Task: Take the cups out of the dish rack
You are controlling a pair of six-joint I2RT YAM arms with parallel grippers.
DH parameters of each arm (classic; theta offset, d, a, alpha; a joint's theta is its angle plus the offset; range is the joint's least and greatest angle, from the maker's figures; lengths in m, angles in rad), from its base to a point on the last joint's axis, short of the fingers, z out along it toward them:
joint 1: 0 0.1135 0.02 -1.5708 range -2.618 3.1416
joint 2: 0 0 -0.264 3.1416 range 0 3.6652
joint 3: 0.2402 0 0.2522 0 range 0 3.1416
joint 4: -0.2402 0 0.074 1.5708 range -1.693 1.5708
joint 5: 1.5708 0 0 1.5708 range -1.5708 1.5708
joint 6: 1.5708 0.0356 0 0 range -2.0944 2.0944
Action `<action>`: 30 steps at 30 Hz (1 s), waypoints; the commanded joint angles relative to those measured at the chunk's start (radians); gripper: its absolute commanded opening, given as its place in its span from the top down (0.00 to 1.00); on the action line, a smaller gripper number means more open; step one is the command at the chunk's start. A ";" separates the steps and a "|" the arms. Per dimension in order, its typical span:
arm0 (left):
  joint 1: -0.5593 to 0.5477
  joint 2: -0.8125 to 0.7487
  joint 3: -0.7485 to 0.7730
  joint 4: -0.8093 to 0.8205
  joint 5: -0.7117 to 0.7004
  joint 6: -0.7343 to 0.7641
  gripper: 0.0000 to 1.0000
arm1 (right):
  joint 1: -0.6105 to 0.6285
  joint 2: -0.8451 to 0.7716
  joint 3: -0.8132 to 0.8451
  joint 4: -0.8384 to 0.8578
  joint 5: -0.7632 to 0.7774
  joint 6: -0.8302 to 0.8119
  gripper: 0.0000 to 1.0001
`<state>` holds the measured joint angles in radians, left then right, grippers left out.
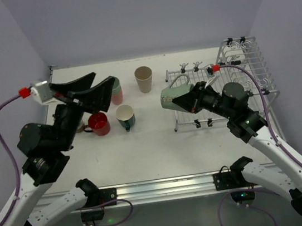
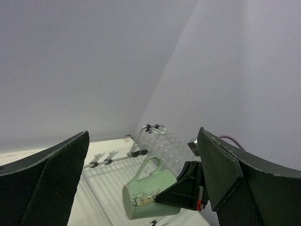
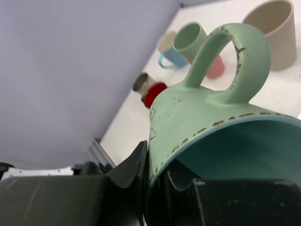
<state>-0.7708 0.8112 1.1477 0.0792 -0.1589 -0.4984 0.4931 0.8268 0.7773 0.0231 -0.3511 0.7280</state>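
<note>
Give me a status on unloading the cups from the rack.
Done: a beige tumbler, red mug, teal mug and pink cup stand on the table left of the dish rack. In hand: the right jaws pinch the sage green mug by its rim, above the rack's left end. Left: setting it down; the right arm hides part of the rack, so remaining cups cannot be told.
</note>
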 commanded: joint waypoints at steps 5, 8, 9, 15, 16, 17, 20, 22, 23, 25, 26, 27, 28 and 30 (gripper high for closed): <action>-0.001 -0.205 -0.172 -0.427 -0.156 0.166 0.00 | 0.120 0.211 0.367 -0.328 0.104 -0.255 1.00; -0.001 -0.276 -0.253 -0.508 -0.180 0.175 0.00 | 0.202 0.369 0.528 -0.481 0.217 -0.332 1.00; -0.001 -0.291 -0.270 -0.524 -0.191 0.178 0.00 | 0.220 0.411 0.572 -0.561 0.278 -0.351 1.00; -0.001 -0.440 -0.394 -0.500 -0.252 0.178 0.00 | 0.292 0.688 0.821 -0.730 0.426 -0.440 1.00; -0.001 -0.461 -0.410 -0.483 -0.261 0.179 0.00 | 0.301 0.722 0.867 -0.745 0.455 -0.456 1.00; -0.001 -0.499 -0.439 -0.452 -0.275 0.178 0.00 | 0.306 0.754 0.890 -0.759 0.466 -0.463 1.00; 0.001 -0.553 -0.477 -0.409 -0.289 0.202 0.00 | 0.323 0.868 0.958 -0.787 0.515 -0.484 1.00; 0.002 -0.570 -0.476 -0.432 -0.312 0.207 0.00 | 0.329 0.935 0.990 -0.796 0.549 -0.496 1.00; 0.002 -0.575 -0.476 -0.438 -0.318 0.207 0.00 | 0.331 0.952 0.993 -0.793 0.558 -0.498 1.00; 0.002 -0.586 -0.479 -0.449 -0.315 0.201 0.00 | 0.335 0.994 0.984 -0.766 0.569 -0.503 1.00; 0.002 -0.593 -0.479 -0.452 -0.312 0.201 0.00 | 0.338 1.006 0.979 -0.759 0.570 -0.503 1.00; 0.002 -0.596 -0.479 -0.450 -0.311 0.199 0.00 | 0.341 1.018 0.973 -0.744 0.574 -0.503 1.00; 0.002 -0.601 -0.480 -0.444 -0.311 0.202 0.00 | 0.349 1.031 0.965 -0.739 0.578 -0.506 1.00; 0.001 -0.606 -0.480 -0.441 -0.312 0.208 0.00 | 0.358 1.066 0.959 -0.726 0.601 -0.510 1.00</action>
<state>-0.7708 0.2192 0.6724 -0.3996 -0.4419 -0.3176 0.8288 1.8954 1.6909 -0.7631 0.1757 0.2657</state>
